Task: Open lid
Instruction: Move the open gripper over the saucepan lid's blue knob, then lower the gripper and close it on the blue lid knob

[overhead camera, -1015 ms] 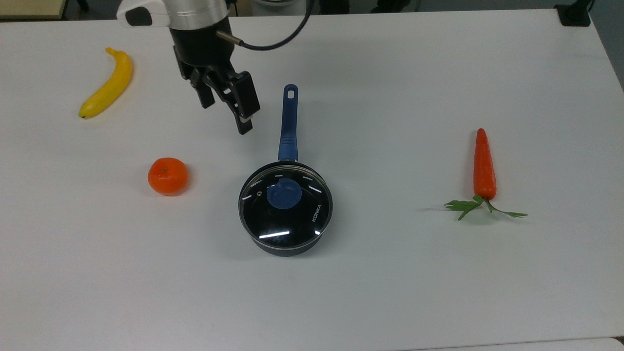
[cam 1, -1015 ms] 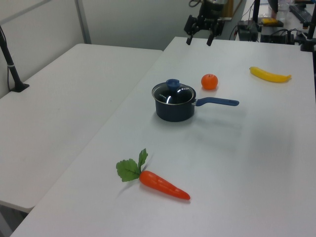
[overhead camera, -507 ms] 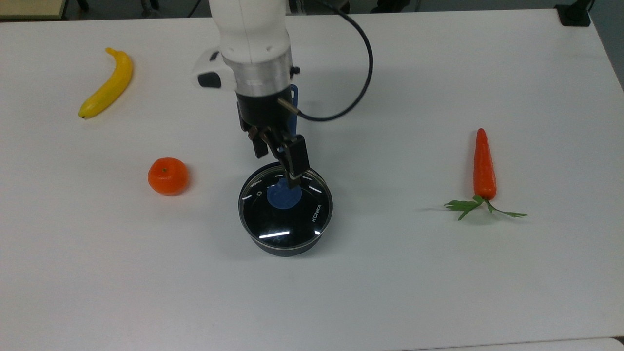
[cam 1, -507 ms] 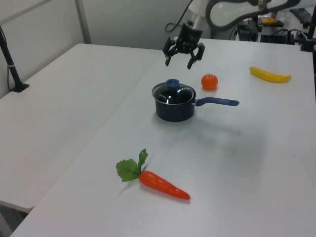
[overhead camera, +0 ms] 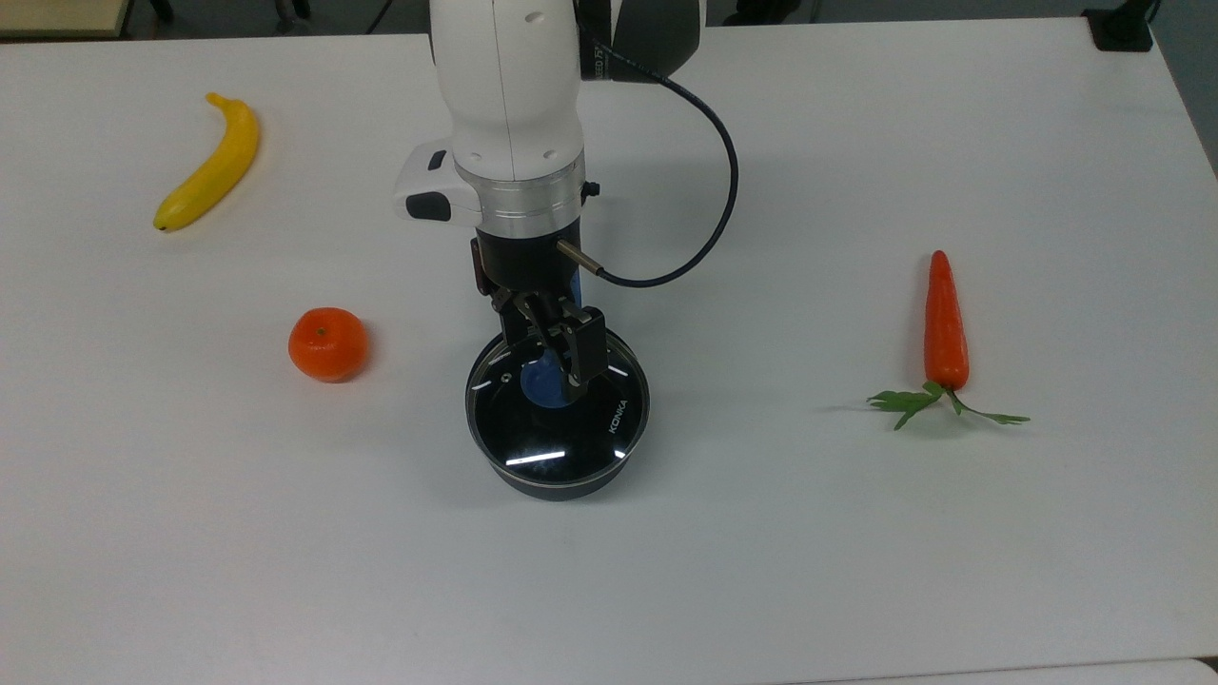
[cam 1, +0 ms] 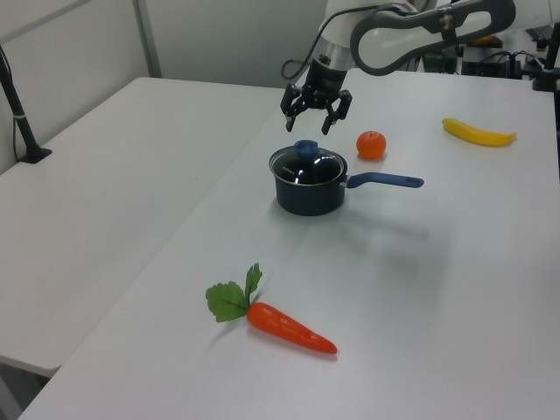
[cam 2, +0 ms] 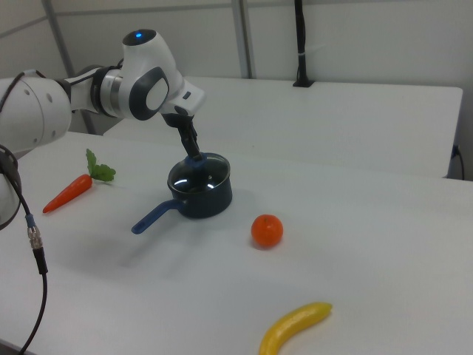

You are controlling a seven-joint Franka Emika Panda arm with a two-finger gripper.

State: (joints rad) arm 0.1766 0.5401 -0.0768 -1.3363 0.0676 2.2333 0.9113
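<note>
On the white table (overhead camera: 856, 571), the blue-knobbed glass lid (overhead camera: 561, 419) apparently sits closed.

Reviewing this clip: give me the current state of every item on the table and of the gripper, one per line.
lid: closed, seated on the saucepan.
saucepan: upright, covered.
gripper: open, above the lid's knob, not touching.
orange: resting on the table.
banana: lying flat.
carrot: lying flat.

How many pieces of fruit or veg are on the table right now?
3. A banana lies at the top view's far left, an orange sits left of the saucepan, and a carrot lies to the right. The saucepan's inside looks dark through the lid.
</note>
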